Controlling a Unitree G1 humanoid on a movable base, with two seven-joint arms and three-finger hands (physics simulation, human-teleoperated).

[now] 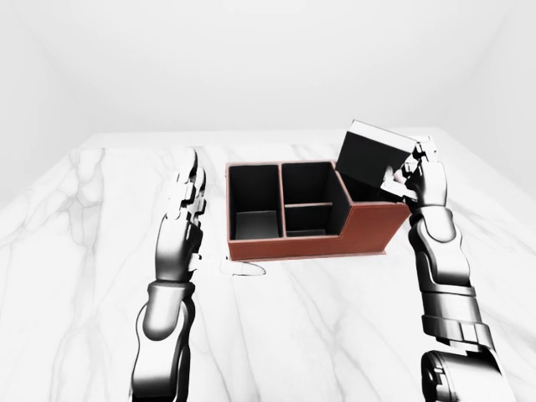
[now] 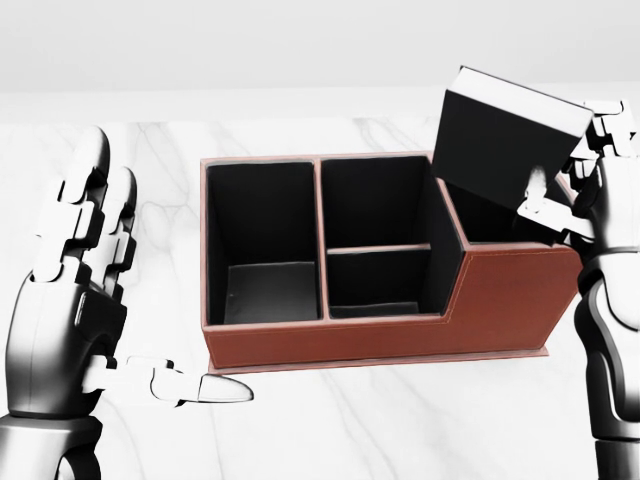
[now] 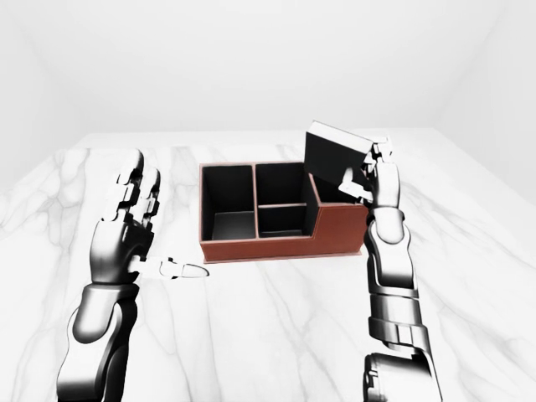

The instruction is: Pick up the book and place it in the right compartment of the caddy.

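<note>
The placing step is in hand: the right hand (image 2: 585,180), fingers clamped on the book (image 2: 510,135), holds it tilted over the right compartment of the caddy (image 2: 380,320); its lower corner seems already inside. Next, level and lower it. The left hand (image 2: 85,260) hangs apart, fingers spread

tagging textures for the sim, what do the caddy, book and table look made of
Caddy: looks like reddish-brown leather, matte, with a faint stitch line along its edges and a black lining.
Book: matte black cover, pale page edge; material unclear.
Table: looks like white marble, grey veins, smooth.
</note>
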